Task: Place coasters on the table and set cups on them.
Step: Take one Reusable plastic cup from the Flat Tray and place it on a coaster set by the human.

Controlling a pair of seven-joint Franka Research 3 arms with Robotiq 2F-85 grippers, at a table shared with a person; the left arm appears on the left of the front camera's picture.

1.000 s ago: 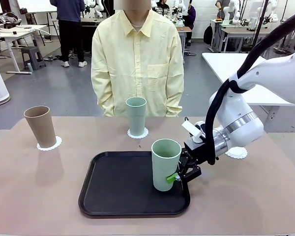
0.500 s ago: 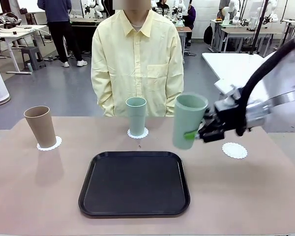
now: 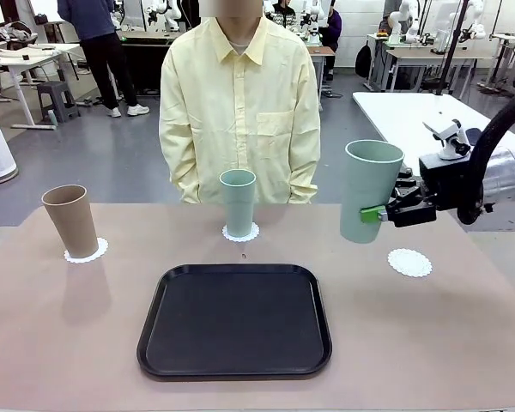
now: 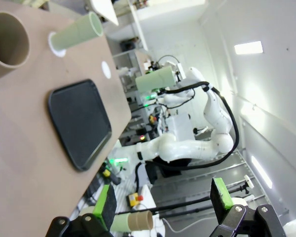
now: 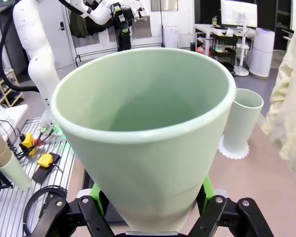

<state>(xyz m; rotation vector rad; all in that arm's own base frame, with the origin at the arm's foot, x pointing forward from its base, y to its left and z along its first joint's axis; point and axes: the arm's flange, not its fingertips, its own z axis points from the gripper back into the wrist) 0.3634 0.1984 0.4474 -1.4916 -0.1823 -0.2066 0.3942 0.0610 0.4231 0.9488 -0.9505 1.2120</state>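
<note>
My right gripper point(image 3: 373, 213) is shut on a pale green cup point(image 3: 371, 190) and holds it upright in the air, up and left of a bare coaster point(image 3: 409, 262) on the beige table point(image 3: 429, 343). In the right wrist view this cup point(image 5: 148, 133) sits between the green pads point(image 5: 207, 191). A brown cup point(image 3: 69, 221) stands on a coaster point(image 3: 87, 252) at the left. The second green cup point(image 3: 238, 202) stands on a coaster point(image 3: 240, 233) in front of the person. My left gripper point(image 4: 163, 202) hangs open off the table with nothing between its fingers.
A black tray point(image 3: 235, 319) lies in the middle of the near side with nothing on it. The person stands at the far edge, arms down behind the middle cup. A white-topped table point(image 3: 403, 112) stands behind on the right.
The right gripper has lifted the green cup off the tray and carried it up and to the right, toward the bare coaster. The other cups have not moved.
</note>
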